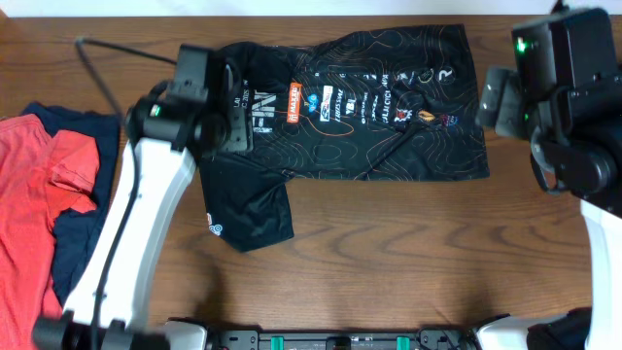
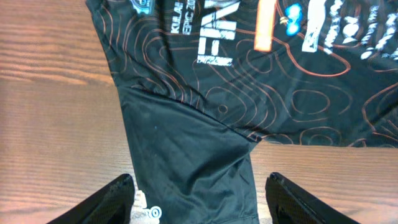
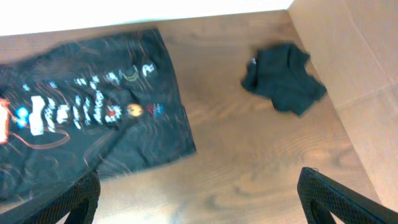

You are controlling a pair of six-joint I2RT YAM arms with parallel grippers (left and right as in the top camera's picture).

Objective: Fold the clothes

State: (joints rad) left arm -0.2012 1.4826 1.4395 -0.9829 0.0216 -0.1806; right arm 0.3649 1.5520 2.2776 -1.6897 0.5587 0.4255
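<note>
Across the far half of the brown wooden table (image 1: 408, 243), you have the thin black sports jersey (image 1: 369, 107) spread flat, fine orange contour lines and white and orange logos facing up, one short sleeve (image 1: 248, 209) pointing toward the table's near edge. Your left gripper (image 2: 200, 196) hovers over that sleeve, fingers apart and empty; your right gripper (image 3: 199, 193) gapes wide above the table's right end.

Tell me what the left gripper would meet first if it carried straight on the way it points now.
Probably the sleeve of the thin black sports jersey with orange contour lines, framed between the fingers of the open left gripper; how far off is unclear.
</note>
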